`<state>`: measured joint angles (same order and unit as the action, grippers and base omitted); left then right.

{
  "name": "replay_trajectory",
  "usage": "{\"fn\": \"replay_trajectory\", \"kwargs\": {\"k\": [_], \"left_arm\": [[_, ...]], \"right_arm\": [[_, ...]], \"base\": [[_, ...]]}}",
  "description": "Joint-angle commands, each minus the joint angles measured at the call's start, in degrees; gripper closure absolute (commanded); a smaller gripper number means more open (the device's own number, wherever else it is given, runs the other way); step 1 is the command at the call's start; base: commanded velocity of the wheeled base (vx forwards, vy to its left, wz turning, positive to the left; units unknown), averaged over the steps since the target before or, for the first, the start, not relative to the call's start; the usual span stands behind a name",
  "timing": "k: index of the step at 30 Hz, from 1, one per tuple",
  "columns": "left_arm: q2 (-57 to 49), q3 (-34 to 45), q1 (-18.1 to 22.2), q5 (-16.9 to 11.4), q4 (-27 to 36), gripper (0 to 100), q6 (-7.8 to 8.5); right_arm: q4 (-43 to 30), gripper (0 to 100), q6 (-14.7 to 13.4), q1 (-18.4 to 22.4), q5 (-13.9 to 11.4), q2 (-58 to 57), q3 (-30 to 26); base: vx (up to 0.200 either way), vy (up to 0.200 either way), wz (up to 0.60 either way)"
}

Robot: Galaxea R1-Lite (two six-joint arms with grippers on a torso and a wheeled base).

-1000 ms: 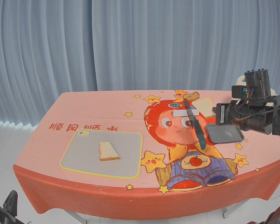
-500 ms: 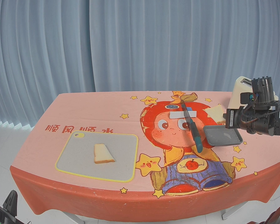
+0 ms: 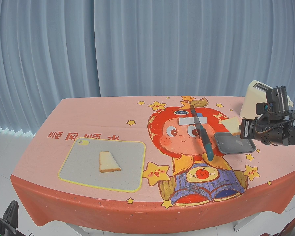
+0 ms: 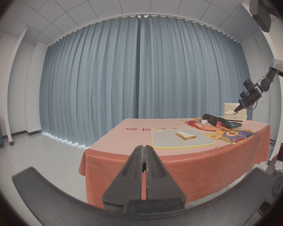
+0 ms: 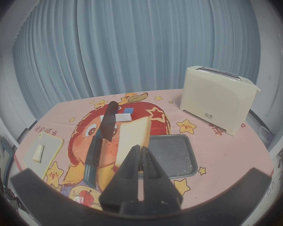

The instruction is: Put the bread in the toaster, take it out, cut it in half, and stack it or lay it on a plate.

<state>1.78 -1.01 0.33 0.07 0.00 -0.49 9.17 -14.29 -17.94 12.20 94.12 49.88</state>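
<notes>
Moved: your right gripper (image 5: 140, 149) has brought its half slice (image 5: 132, 137) a little lower and further to the robot's right in the last half second; the wider shift before that was the camera, not the table things.
Right jaws: clenched on one edge of the half slice; the rest sticks out ahead of them.
Tray: the grey tray (image 5: 176, 156) lies just below and beyond the jaws; this looks like the placing step, so you'd lower and release over it.
Second piece: it (image 3: 108, 162) lies on the cutting board (image 3: 85, 167), well apart from the jaws; likely your next fetch.
Knife: the knife (image 5: 96, 148) lies beside the tray, between jaws and board.
Toaster: the toaster (image 5: 217, 101) stands beyond the tray.
Left jaws: the left gripper (image 4: 143, 148) is pressed together on nothing, well short of the table.
</notes>
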Motion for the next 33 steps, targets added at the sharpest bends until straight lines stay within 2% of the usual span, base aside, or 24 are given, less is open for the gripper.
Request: {"fn": "replay_trajectory", "kwargs": {"k": [1,28,33], "left_arm": [[-0.02,1.01,0.02,0.01,0.00,100,0.05],[-0.02,1.01,0.02,0.01,0.00,100,-0.04],[0.07,1.01,0.02,0.01,0.00,100,-0.04]], "right_arm": [[0.06,100,-0.13,0.37,0.28,1.15,-0.40],[0.24,100,-0.04,1.07,0.54,4.14,-0.93],[3.31,100,0.05,2.04,0.63,5.46,-1.54]], "base": [[0.000,0.000,0.00],[0.000,0.000,0.00],[0.000,0.000,0.00]]}}
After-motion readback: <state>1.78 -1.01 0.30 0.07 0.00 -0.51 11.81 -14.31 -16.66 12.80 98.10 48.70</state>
